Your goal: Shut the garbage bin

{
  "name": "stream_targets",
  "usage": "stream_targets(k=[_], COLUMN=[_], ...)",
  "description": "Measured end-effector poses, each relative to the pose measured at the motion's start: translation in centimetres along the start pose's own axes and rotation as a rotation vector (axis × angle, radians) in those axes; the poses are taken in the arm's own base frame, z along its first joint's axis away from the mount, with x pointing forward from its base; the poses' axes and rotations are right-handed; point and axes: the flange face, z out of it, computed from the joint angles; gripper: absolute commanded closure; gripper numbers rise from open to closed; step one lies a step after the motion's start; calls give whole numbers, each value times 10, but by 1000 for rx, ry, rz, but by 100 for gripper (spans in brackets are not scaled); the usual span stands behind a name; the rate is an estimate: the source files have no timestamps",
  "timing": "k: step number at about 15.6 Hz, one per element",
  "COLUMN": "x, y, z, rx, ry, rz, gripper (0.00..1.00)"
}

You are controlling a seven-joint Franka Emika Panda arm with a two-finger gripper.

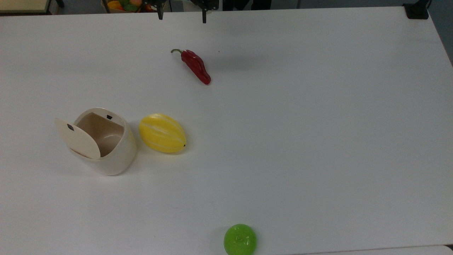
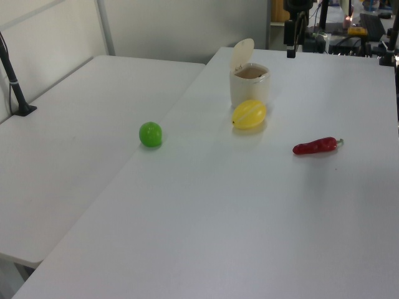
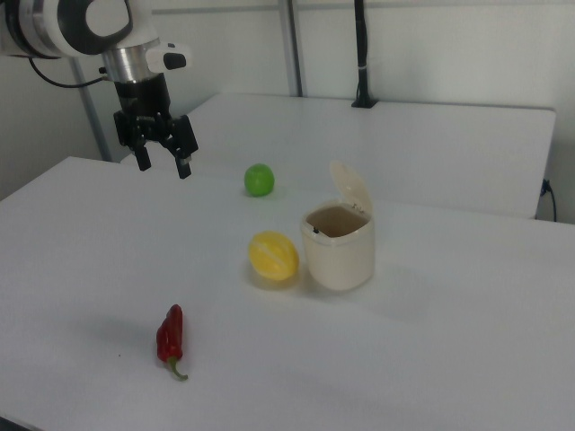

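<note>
The bin (image 1: 106,148) is seen at the middle left of the top view, standing upright on the white table (image 1: 300,124). Its lid (image 1: 77,138) is swung up on its hinge and stands nearly upright at the bin's left edge in the top view, so the cream interior is exposed. A small black square mark is borne near the lid's upper end, and a second small black mark is seen on the inner rim. In the right view the bin (image 3: 340,251) is placed right of centre, with the lid (image 3: 350,190) raised above its far rim.

The claw (image 3: 163,164) is found at the upper left of the right view, hanging above the table with its two dark fingers (image 3: 183,166) spread wide and nothing held between them. It is well apart from the bin, up and to the left of it in the right view. In the top view the fingers (image 1: 204,16) are caught at the upper edge, far above and to the right of the bin.

A melon (image 1: 162,133) is laid just beside the bin, on its right in the top view. A chilli (image 1: 195,66) is set between claw and melon in the top view. A lime (image 1: 240,239) is placed at the bottom edge, well apart from the bin.
</note>
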Motion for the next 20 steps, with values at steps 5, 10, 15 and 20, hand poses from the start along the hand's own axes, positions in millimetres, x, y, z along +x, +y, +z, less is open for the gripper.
stream_targets(k=[5, 10, 15, 20], x=[1, 1, 1, 6], y=[0, 0, 0, 6], z=[3, 3, 4, 0], rx=[0, 0, 0, 1], ry=[-5, -6, -6, 38], rz=[-35, -73, -73, -63], gripper=[88, 100, 100, 100])
